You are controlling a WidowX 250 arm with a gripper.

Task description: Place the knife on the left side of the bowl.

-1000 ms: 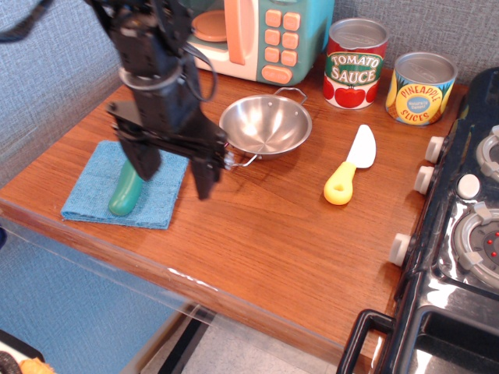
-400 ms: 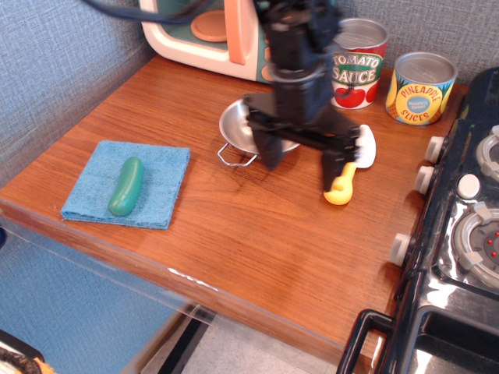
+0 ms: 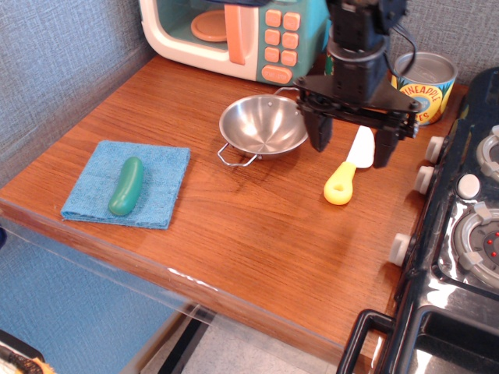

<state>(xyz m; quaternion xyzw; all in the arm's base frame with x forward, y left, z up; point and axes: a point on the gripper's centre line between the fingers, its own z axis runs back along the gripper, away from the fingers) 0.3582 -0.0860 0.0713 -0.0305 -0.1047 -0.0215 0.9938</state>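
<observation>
While the knife point(image 3: 350, 168) lies flat on the surface point(image 3: 257, 234), to the right of the bowl point(image 3: 263, 125) and apart from it, the task reads as barely begun: nothing is picked up, nothing carried.

Knife: white blade toward the back, yellow handle toward the front edge, slightly tilted. Untouched.

Gripper point(image 3: 352, 142): poised over the blade end, jaws spread wide, one finger on each side of the blade, holding nothing. The tips do not touch the surface.

Bowl: steel, empty, upright, wire handles at front-left and back-right. Its left side is bare wood, so the target spot looks free.

Left to do, by judgement: close on the knife, lift, carry across or around the bowl, set down on its left.

Other items:
- Blue cloth point(image 3: 129, 183), front left, with a green pickle toy point(image 3: 125, 185) lying on it; well apart from the bowl, so space remains between them.
- Toy microwave point(image 3: 234, 35) at the back, behind the bowl.
- Pineapple can point(image 3: 425, 84) at the back right, partly hidden by the arm; anything else behind the arm cannot be seen.
- Toy stove point(image 3: 460, 226) along the right edge, knobs near the knife.

Obstacles: the bowl itself sits on the straight path to the target; its near handle sticks out toward the front. The stove knobs crowd the right jaw's side.
</observation>
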